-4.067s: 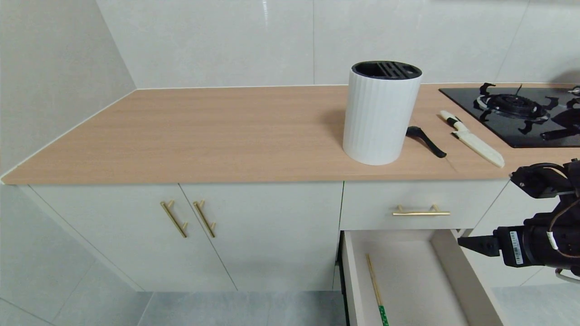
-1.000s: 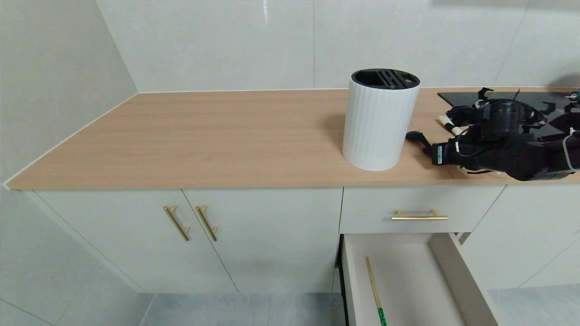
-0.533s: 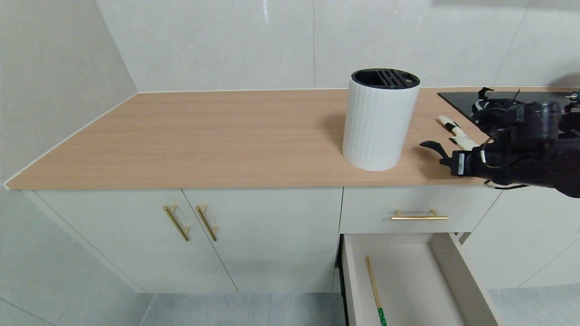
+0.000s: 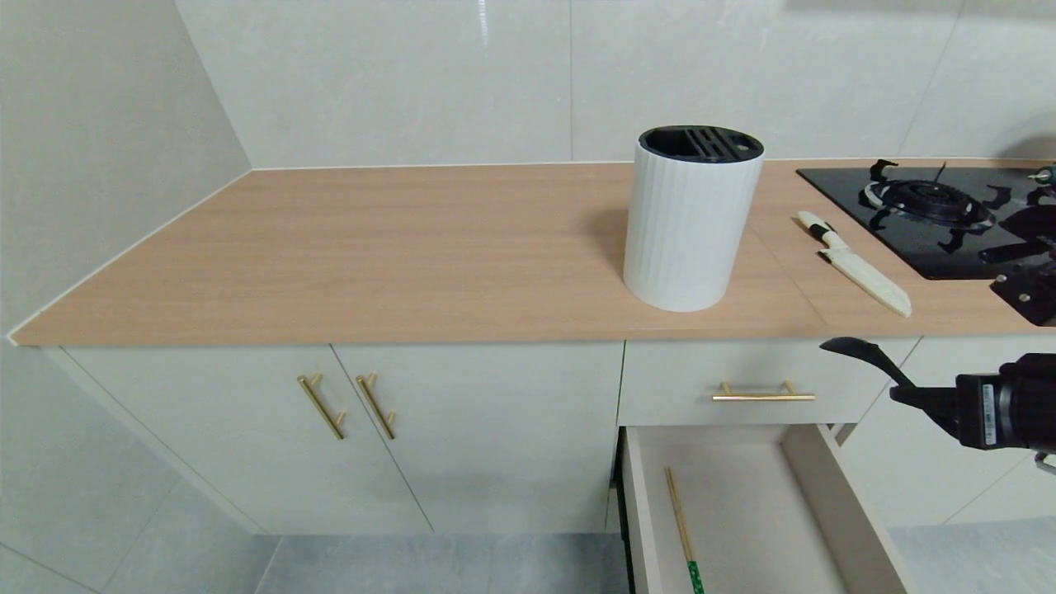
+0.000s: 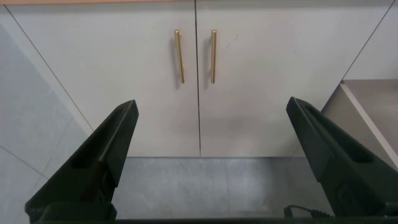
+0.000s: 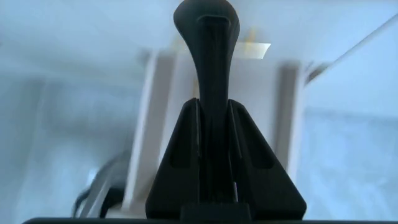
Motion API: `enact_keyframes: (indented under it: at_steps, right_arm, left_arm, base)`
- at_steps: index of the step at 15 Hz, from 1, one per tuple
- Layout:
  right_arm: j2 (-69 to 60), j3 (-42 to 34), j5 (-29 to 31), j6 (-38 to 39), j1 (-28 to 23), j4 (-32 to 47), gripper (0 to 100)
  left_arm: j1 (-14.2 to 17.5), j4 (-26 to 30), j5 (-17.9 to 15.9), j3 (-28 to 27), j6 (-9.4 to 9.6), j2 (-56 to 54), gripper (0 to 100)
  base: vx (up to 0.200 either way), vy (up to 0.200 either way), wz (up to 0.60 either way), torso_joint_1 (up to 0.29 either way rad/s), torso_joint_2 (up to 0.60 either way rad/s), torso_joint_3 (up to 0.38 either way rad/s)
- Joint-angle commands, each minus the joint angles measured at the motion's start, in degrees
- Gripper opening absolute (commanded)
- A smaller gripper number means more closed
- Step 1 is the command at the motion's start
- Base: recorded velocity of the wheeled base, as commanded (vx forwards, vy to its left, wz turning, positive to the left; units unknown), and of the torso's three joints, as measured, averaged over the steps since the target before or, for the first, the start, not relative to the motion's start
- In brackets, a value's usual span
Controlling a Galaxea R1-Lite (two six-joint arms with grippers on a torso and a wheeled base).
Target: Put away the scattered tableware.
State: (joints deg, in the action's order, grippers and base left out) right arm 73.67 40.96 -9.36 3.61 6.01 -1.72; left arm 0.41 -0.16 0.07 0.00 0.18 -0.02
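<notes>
My right gripper (image 4: 912,396) is shut on a black spoon (image 4: 862,355), holding it by the handle in front of the cabinet, above and to the right of the open drawer (image 4: 813,487). In the right wrist view the spoon (image 6: 208,56) sticks out between the closed fingers (image 6: 180,155), with the drawer (image 6: 163,118) blurred below. A pair of chopsticks (image 4: 683,528) lies in the drawer. A cream knife (image 4: 858,264) rests on the countertop (image 4: 371,247) to the right of the white knife holder (image 4: 691,219). My left gripper (image 5: 211,162) is open, low in front of the cabinet doors (image 5: 196,74).
A black gas hob (image 4: 932,210) sits at the back right of the countertop. A closed drawer with a gold handle (image 4: 763,396) is above the open one. Two gold door handles (image 4: 346,404) mark the left cabinet. Tiled walls stand behind and to the left.
My right gripper took hold of the black spoon beside the holder, lifted it off the countertop and carried it forward and down to above the open drawer's right side.
</notes>
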Motion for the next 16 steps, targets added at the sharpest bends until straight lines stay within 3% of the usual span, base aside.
enact_keyframes:
  at_steps: [1,10,16]
  right_arm:
    - [-6.3,-2.1,-0.5,-0.1,1.3,0.4,0]
    - [-5.2,-7.0,-0.7,-3.1,2.7,0.0,0]
    - [-4.6,-7.7,-0.7,-4.5,2.8,0.0,0]
  left_arm:
    - [0.0,0.0,0.0,0.0,-0.01,0.0,100]
    - [0.0,0.0,0.0,0.0,-0.01,0.0,100]
    - [0.0,0.0,0.0,0.0,0.08,0.0,100]
  base:
    - [0.000,0.000,0.00,0.000,0.00,0.000]
    - [0.000,0.000,0.00,0.000,0.00,0.000]
    - [0.000,0.000,0.00,-0.177,0.39,0.202]
